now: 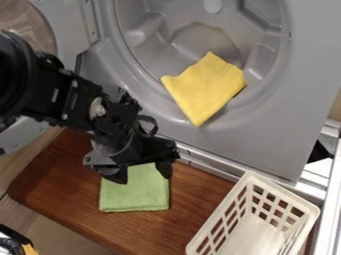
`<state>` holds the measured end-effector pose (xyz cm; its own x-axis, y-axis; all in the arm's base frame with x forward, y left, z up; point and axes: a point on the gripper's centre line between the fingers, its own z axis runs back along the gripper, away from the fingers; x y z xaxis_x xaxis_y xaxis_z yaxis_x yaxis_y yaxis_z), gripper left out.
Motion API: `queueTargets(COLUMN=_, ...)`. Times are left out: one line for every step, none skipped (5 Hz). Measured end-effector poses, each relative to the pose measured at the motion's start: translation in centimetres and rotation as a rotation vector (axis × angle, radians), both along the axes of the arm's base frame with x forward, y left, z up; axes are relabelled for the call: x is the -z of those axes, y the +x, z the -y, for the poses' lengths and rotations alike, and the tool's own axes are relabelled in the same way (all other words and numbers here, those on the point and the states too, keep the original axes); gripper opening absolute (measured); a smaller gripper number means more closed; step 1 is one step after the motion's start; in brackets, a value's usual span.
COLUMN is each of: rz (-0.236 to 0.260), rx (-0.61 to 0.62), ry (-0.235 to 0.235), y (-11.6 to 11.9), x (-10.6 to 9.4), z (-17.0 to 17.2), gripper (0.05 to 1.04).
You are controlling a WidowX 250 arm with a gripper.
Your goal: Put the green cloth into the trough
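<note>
A green cloth (135, 191), folded into a squarish pad, lies on a reddish-brown wooden surface (57, 182). The gripper (142, 178) hangs over the far edge of the green cloth, its two fingers spread wide — one toward each side — with cloth showing in the gap between them; whether the fingertips touch the fabric cannot be told. The black arm (60, 94) extends in from the left, beyond the green cloth.

To the right of the green cloth, and well apart from it, a white basket (287, 193) with slotted sides sits at a slant. Beyond the green cloth stands a gray appliance (303, 84), and a yellow cloth (205, 87) drapes over the near rim of its round opening (200, 47) — beyond the green cloth and to its right. A round door (63, 25) with a see-through center is at the far left of the green cloth, partly behind the arm.
</note>
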<state>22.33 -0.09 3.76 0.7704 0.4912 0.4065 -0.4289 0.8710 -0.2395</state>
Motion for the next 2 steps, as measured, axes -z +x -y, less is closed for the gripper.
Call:
queueTargets(rz=-0.02, rx=-0.002, ry=-0.005, y=-0.2, x=0.5, z=0.1, gripper=1.001)
queueTargets(rz=-0.07, rx=-0.04, ry=-0.024, y=0.9, x=2.5, z=-1.1, gripper=1.001)
